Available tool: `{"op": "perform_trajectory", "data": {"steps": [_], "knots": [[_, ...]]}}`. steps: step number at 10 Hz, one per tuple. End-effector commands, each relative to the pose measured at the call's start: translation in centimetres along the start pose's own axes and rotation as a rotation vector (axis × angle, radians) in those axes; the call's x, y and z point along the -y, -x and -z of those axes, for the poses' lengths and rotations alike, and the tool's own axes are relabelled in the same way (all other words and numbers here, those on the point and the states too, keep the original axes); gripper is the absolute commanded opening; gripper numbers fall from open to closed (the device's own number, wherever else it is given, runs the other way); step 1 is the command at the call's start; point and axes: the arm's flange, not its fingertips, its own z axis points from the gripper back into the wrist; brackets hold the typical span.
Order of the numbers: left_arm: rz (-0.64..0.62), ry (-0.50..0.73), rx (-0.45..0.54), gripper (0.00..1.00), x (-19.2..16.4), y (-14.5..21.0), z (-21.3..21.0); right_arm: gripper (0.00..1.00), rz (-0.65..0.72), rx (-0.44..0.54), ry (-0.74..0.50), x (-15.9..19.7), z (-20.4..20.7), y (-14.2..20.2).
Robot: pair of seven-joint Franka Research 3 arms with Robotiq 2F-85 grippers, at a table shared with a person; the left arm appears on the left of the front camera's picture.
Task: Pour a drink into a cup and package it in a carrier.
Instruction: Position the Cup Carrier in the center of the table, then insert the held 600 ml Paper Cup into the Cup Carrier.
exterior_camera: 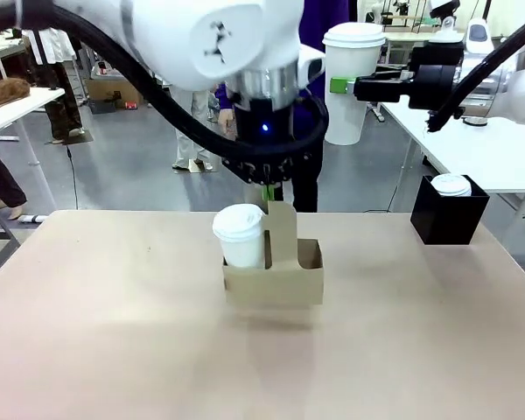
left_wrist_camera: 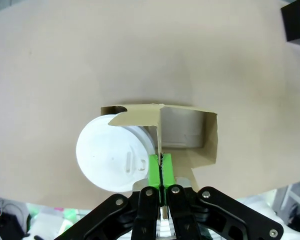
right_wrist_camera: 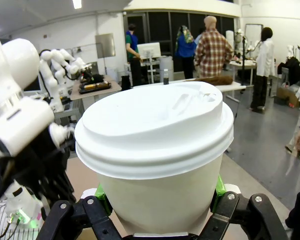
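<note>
Above the table (exterior_camera: 114,341), centrally, the left gripper (left_wrist_camera: 161,163) pinched the carrier (exterior_camera: 276,284) by its handle (exterior_camera: 283,229), one lidded cup (exterior_camera: 241,236) inside. The right gripper (right_wrist_camera: 161,205) clamped a second cup (right_wrist_camera: 155,135) aloft, likely for the empty hole (left_wrist_camera: 182,131).

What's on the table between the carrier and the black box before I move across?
Nothing. In the front view, the stretch between the carrier and the black box is bare tan table.
</note>
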Motion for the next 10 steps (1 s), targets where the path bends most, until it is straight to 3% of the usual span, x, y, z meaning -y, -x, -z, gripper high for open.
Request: {"op": "perform_trajectory", "data": {"steps": [1,6,10], "knots": [[-0.031,-0.027,0.026,0.01,1.1,0.3,1.8,0.84,-0.002,-0.001,0.011,-0.2,0.2,-0.3],[-0.027,-0.076,-0.021,0.01,1.7,1.6,6.6,0.84,-0.002,-0.001,0.011,-0.2,0.2,-0.3],[-0.018,-0.059,-0.046,0.01,2.2,1.2,5.8,0.84,-0.002,-0.001,0.011,-0.2,0.2,-0.3]]}}
